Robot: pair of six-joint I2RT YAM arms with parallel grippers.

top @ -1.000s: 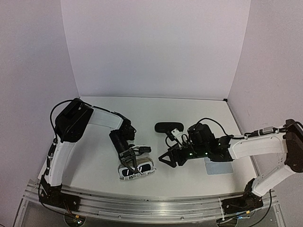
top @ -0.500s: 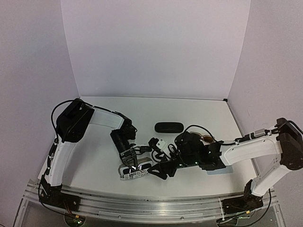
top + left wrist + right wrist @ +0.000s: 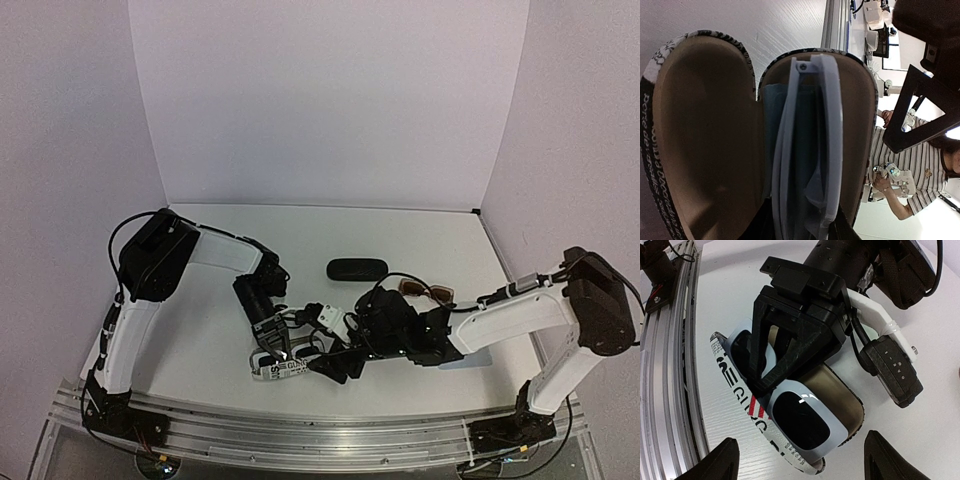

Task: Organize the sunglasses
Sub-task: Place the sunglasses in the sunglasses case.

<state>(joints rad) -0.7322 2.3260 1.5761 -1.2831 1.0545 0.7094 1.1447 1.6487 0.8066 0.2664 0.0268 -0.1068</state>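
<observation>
Right wrist view: left end effector [image 3: 774,377] straddles white sunglasses [image 3: 800,419] in open striped case [image 3: 752,412], cannot tell if grasping; right end effector [image 3: 801,452] spread wide, empty.

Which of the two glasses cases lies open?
The black-and-white printed case at the front: lid open, white sunglasses inside. The plain black case behind it is shut.

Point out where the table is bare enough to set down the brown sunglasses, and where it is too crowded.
Bare: the back strip of the table between the black case and the wall; also the front left, between the left arm and the striped case. Crowded: centre front, where the left pincer and right pincer meet over that case.
</observation>
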